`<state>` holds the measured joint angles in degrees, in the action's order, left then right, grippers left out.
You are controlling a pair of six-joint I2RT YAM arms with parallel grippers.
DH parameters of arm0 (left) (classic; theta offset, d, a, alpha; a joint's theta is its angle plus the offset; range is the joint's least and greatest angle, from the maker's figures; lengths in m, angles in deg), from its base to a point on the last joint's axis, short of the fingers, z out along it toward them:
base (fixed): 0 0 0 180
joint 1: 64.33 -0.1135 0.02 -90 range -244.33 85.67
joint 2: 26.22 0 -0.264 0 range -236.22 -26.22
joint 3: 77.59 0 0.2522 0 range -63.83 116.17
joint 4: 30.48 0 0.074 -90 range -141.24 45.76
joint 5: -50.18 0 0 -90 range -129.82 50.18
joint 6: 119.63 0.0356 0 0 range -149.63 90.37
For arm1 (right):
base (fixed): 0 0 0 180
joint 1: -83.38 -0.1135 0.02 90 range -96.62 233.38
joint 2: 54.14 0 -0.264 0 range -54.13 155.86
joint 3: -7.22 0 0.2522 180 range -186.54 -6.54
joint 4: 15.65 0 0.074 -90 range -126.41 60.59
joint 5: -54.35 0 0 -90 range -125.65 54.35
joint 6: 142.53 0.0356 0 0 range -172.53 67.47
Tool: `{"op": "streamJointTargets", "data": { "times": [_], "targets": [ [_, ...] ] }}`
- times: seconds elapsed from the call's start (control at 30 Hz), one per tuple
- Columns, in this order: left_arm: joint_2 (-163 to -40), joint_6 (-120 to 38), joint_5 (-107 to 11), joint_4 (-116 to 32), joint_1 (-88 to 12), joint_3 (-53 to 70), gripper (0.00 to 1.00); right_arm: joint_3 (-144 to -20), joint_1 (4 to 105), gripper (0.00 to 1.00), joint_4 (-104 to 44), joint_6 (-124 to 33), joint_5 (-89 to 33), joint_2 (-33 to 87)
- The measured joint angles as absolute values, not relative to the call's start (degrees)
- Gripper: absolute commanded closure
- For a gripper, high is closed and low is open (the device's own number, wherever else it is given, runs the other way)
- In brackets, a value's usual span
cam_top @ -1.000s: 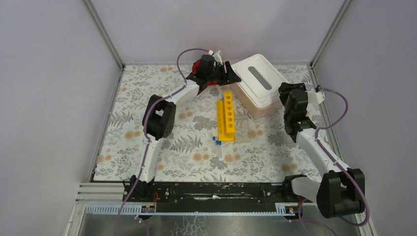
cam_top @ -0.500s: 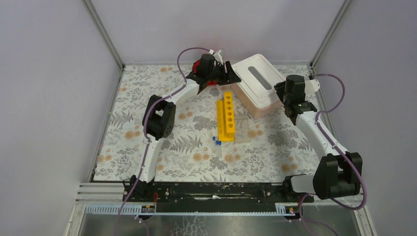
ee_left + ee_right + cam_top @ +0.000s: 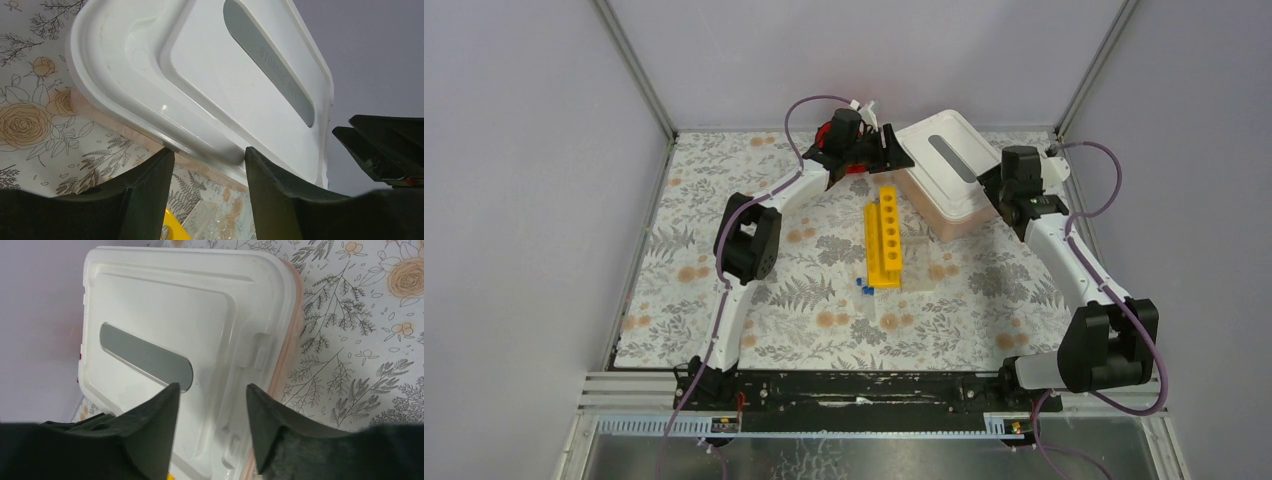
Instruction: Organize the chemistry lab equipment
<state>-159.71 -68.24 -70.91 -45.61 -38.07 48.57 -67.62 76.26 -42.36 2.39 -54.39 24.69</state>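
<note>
The pinkish bin with its white lid stands at the back right; the lid fills the left wrist view and the right wrist view. The yellow test-tube rack lies in the middle, with small blue-capped tubes at its near end. My left gripper is open and empty at the bin's left edge. My right gripper is open and empty over the bin's right side. The tongs are not visible.
A clear plastic piece lies right of the rack. A red object sits behind the left wrist. Enclosure walls and metal posts bound the floral mat on three sides.
My right arm has dipped slightly and turned, keeping its gripper over the bin's right side. The left arm, rack and bin have not moved.
</note>
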Motion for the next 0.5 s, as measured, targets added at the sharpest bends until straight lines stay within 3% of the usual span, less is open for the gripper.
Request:
{"op": "streamJointTargets", "data": {
  "times": [0.13,0.5],
  "targets": [
    [-159.71,-68.07,-70.91,-45.91,-38.07,48.66,0.39,-69.87,76.26,0.24,-44.63,1.56,-54.39,24.69],
    [-159.71,-67.98,-70.91,-46.0,-38.07,48.66,0.39,-70.68,76.26,0.24,-48.22,0.99,-54.39,24.69]
  ]
}}
